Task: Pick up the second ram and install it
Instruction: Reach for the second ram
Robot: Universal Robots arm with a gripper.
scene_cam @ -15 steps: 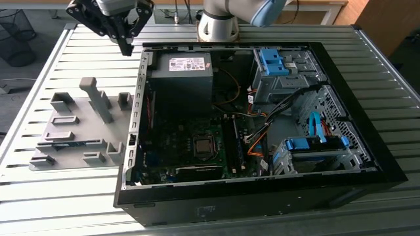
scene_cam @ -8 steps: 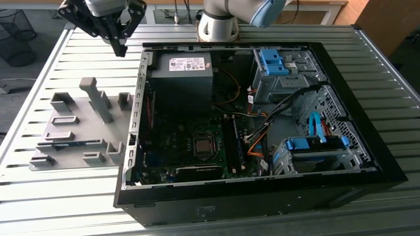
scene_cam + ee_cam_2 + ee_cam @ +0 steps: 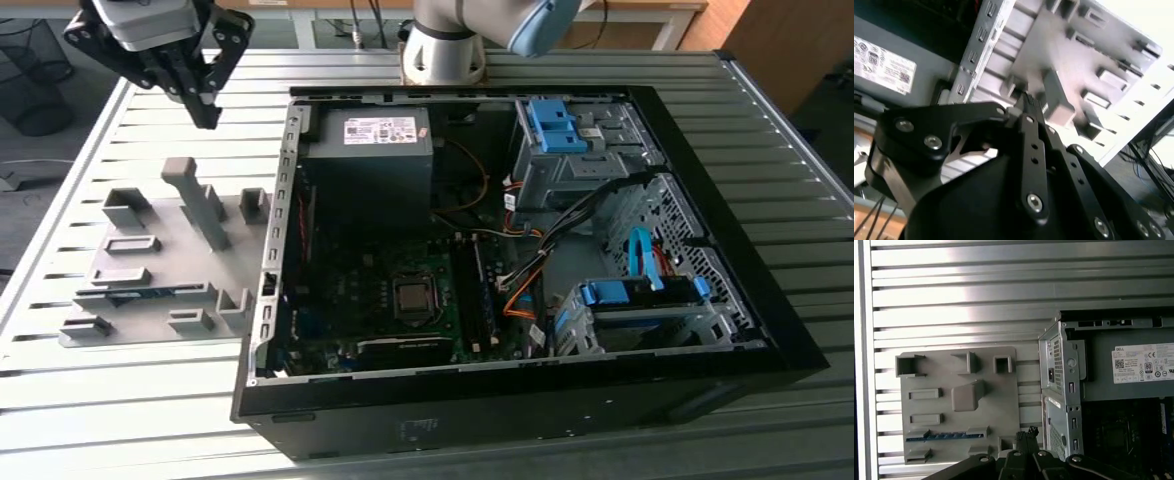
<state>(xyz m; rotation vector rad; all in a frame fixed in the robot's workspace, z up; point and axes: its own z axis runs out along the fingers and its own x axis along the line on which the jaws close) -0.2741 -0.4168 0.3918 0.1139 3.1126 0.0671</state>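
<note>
Slatted metal worktop (image 3: 134, 420) is spread under everything, with office floor and furniture seen beyond its far edge; the second ram (image 3: 138, 293) is found on it at the exterior view's left, laid lengthwise in a shallow slot in the near part of a grey fixture plate (image 3: 174, 250). In the first wrist view the second ram (image 3: 941, 436) is shown as a thin blue-green strip held between low grey blocks of the plate (image 3: 984, 420); it is touched by nothing.

Taller grey posts are carried by the far part of the plate. Just to the right of the plate an open black computer case (image 3: 534, 400) is laid on its side; a power supply (image 3: 380, 135) with a white label is seen at its far end, a motherboard (image 3: 400, 300) in its near half, and blue drive brackets (image 3: 554, 125) at its right.

The gripper (image 3: 207, 118) is hung high at the exterior view's far left, above the worktop and well apart from the ram; its fingers (image 3: 1023, 440) are pressed together, and nothing is held between them. The arm's base (image 3: 447, 45) is mounted beyond the case's far edge.
</note>
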